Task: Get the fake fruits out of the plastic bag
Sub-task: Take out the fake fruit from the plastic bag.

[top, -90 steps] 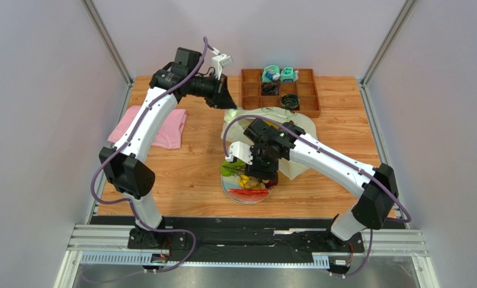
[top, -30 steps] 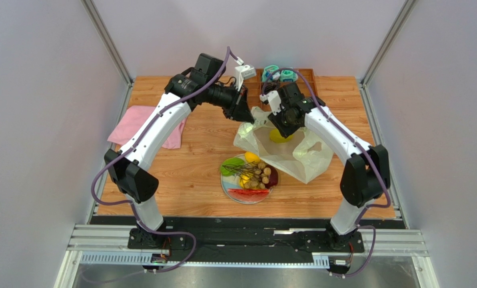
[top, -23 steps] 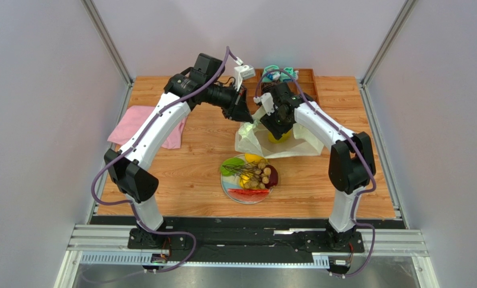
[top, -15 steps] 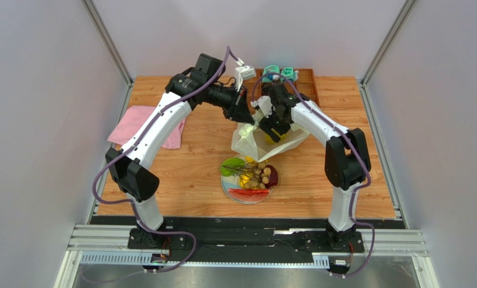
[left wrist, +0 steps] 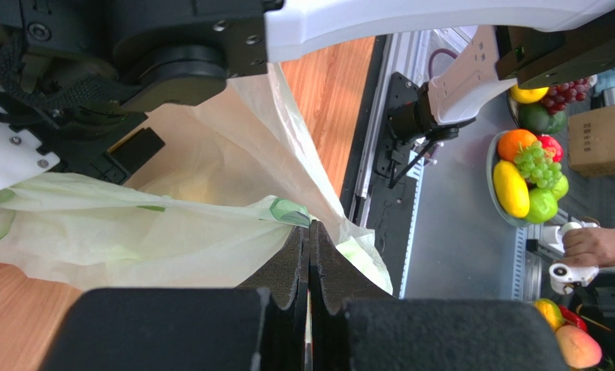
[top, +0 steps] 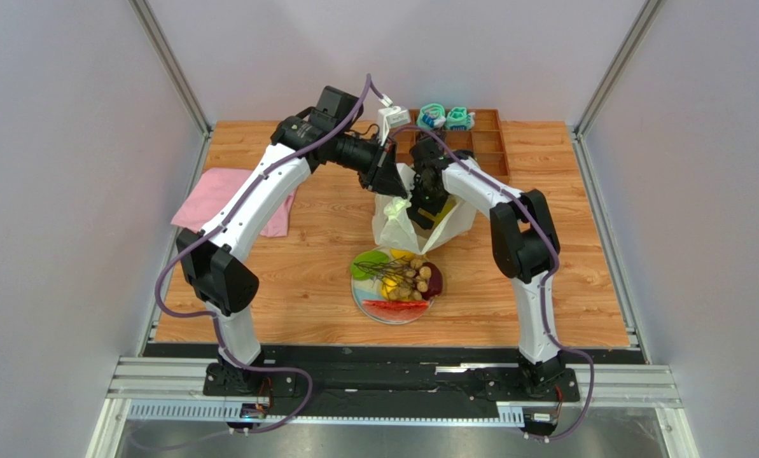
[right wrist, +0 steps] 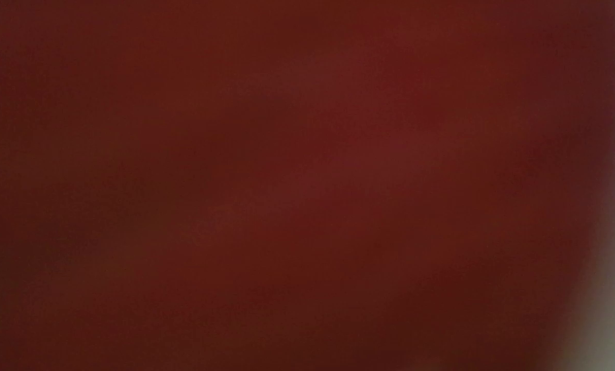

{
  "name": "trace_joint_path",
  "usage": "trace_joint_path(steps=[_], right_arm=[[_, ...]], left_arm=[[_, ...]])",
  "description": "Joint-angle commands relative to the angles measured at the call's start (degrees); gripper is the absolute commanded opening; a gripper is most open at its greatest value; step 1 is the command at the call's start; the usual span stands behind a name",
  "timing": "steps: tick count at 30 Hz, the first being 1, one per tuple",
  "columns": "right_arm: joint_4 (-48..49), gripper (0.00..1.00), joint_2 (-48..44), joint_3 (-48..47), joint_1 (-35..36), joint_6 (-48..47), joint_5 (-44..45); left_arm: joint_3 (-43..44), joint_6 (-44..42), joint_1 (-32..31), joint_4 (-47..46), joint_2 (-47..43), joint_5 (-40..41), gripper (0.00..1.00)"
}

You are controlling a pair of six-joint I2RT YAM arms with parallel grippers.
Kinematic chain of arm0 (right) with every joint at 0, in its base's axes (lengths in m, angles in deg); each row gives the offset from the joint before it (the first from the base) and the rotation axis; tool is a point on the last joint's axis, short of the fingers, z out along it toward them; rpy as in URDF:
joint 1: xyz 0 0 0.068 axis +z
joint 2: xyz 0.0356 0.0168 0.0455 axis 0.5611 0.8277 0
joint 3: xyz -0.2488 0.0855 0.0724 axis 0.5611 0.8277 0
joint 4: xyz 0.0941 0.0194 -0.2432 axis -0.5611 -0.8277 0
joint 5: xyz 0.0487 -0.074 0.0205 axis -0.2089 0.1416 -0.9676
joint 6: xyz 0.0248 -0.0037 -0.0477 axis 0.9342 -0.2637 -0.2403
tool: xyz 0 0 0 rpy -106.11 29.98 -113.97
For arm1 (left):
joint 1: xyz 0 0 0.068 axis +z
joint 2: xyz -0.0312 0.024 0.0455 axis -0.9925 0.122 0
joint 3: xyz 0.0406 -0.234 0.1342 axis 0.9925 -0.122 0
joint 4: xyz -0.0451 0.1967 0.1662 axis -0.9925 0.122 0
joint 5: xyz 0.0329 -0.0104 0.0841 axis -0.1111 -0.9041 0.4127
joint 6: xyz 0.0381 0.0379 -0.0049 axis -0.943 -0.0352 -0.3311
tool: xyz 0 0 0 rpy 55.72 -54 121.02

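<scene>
My left gripper [top: 393, 185] is shut on the rim of the plastic bag [top: 450, 218]; in the left wrist view its fingertips [left wrist: 310, 232] pinch the pale yellow-green film [left wrist: 132, 239] and hold it up. My right gripper [top: 417, 206] reaches down into the bag's mouth, its fingers hidden by the film. The right wrist view is filled by a blurred dark red surface and shows no jaws. A yellow patch [top: 433, 222] shows through the bag. Fake fruits [top: 402, 277] lie on the clear plate [top: 362, 298]: a dark red round one, a red slice, yellow and green pieces.
A pink folded cloth [top: 235, 196] lies at the left. A brown wooden tray [top: 483, 143] with teal and black items stands at the back, just behind the bag. The two arms nearly meet over the bag.
My right arm moved forward and down into the bag's mouth. The bag bunched up towards the left gripper, which kept its hold and moved a little to the right.
</scene>
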Motion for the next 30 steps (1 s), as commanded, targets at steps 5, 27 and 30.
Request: trace_joint_path(steps=[5, 27, 30], right_arm=[[5.54, 0.3, -1.6, 1.13, 0.08, -3.93, 3.27], [-1.92, 0.0, -36.95, 17.93, -0.01, 4.33, -4.91], [-4.63, 0.0, -37.99, 14.08, -0.27, 5.73, -3.77]], left_arm=[[2.3, -1.27, 0.06, -1.04, -1.48, -1.77, 0.0], [4.41, -1.88, 0.33, -2.8, -0.07, 0.0, 0.0], [4.15, -1.88, 0.33, -2.89, 0.1, 0.52, 0.0]])
